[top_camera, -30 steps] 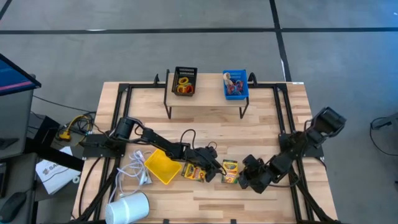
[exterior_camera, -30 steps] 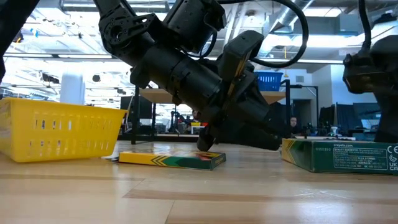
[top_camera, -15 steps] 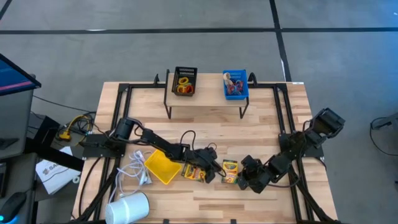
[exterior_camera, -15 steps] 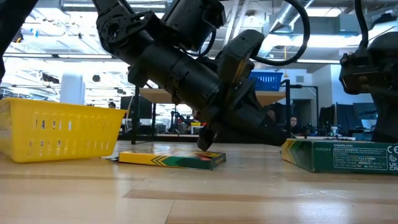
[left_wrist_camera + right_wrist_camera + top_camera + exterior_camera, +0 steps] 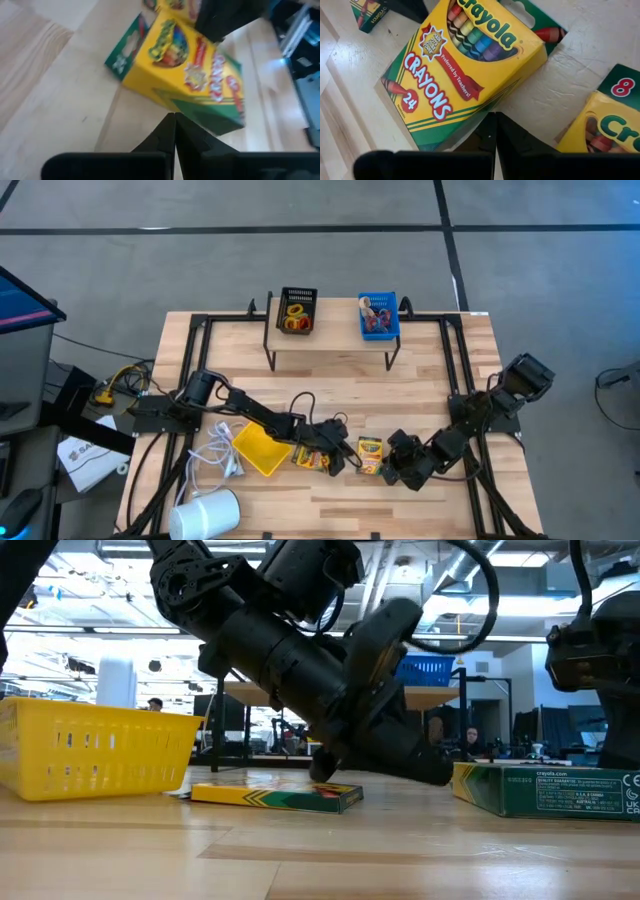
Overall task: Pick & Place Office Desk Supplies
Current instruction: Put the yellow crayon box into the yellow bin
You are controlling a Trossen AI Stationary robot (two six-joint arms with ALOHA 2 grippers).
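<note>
Two grippers sit low near the bottom centre of the high view, on either side of a crayon box (image 5: 370, 454) lying flat on the wooden table (image 5: 330, 390). The left gripper (image 5: 343, 462) is clenched with nothing between its fingers, its tips just beside that box; the right gripper (image 5: 387, 471) is likewise closed and empty, at the box's other edge. A second crayon box (image 5: 311, 457) lies to the left, partly covered by the left arm, and the yellow bin (image 5: 262, 448) stands beside it. Further left are a white coiled cable (image 5: 222, 452) and a white cylinder (image 5: 205, 514). At the top of the frame, on a raised shelf, the black bin (image 5: 296, 310) holds coloured rings and the blue bin (image 5: 379, 317) holds mixed small items, too small to name.

The low view shows the left arm's bulk blocking most of the middle. The right wrist view reads the box's label, and shows a third box (image 5: 604, 120) that seems to hide under the arm from above.
</note>
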